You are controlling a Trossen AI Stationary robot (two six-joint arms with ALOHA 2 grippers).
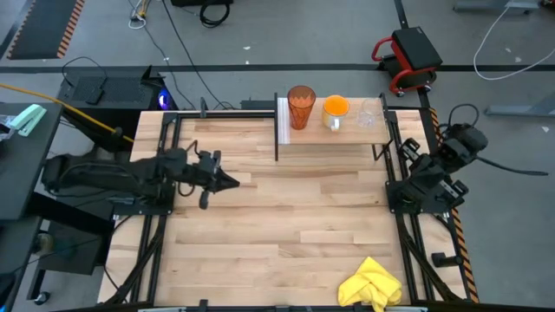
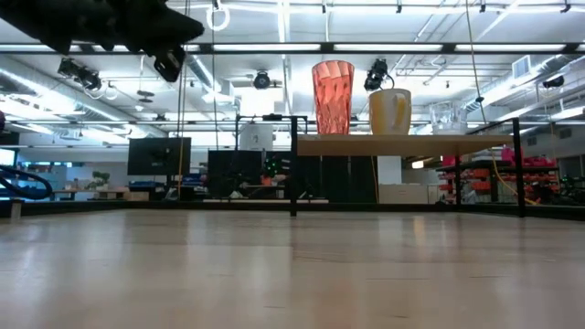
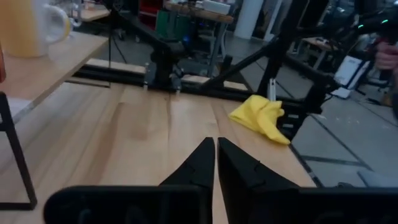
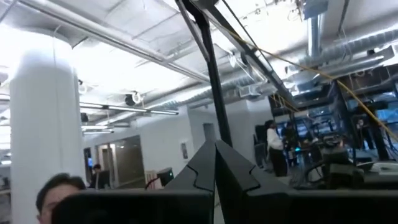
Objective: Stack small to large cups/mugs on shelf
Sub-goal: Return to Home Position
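1. The three cups stand upright in a row on the shelf (image 1: 347, 136) at the table's far edge, each apart from its neighbour. The tall dark-orange tumbler (image 1: 300, 107) is nearest the white end panel, the orange mug (image 1: 335, 110) is in the middle, and the small clear glass (image 1: 370, 113) is at the other end.
2. Judged from that, the largest-to-smallest row is in place and nothing is left to lift.
3. If you must re-seat one, treat the tumbler as light, probably plastic, and tippy because of its height. Pinch its wall around the middle, not at the rim.
4. The mug looks stiff and heavier. Close across its wall on the side away from the handle, which points toward the table's centre.
5. The glass is likely the slippery, fragile one, and it is hard to make out against the wood. Take it across the rim with light force.
6. Your left gripper (image 1: 232, 181) hangs above the table's left half, well apart from the shelf, with its fingers pressed together on nothing.
7. Your right gripper (image 4: 215, 152) is folded back at the right edge and aimed up at the ceiling, its fingers likewise pressed together and empty.
8. The yellow cloth (image 1: 371, 284) lies at the near right corner, clear of everything.
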